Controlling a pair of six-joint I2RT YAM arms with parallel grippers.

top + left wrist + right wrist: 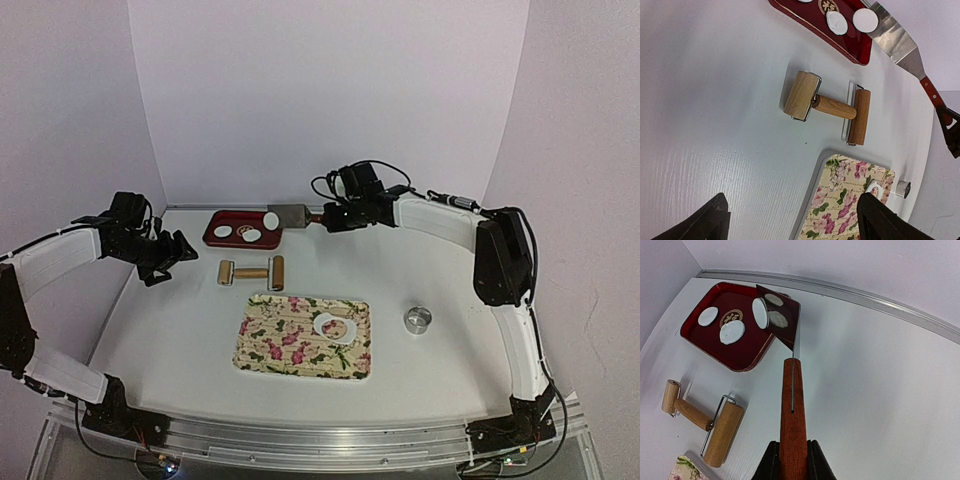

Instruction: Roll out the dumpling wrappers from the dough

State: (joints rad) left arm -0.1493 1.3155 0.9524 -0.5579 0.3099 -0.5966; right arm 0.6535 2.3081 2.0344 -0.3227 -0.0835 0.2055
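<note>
My right tool (793, 460) is narrow. Its two fingers press from both sides on the wooden handle of the spatula (792, 405), and it holds the spatula out over the far side of the counter (180, 330). The metal blade reaches the right edge of the red tray (740, 362), which lies near the far edge of the counter, a little left of the middle.

Two dumpling wrappers (708, 316) lie flat inside this tray, near each other but apart. Both are white and round. A third wrapper (760, 313) is on the end of the blade, just at the tray's right rim. I cannot tell if it touches the tray.

My left tool (790, 210) is wide and holds nothing. It hangs above the left side of the counter, and its dark fingers (705, 220) show at the bottom of my left wrist view.

Between the red tray and the flowered tray (270, 335) lies the wooden roller (827, 106), on its side on the bare counter and touching neither tray. The flowered tray lies near the middle of the counter. In its right part there is the flat dough leftover (322, 325) with a round hole. The metal ring cutter (417, 319) stands on the counter just beside the right edge of this tray, apart from it.
</note>
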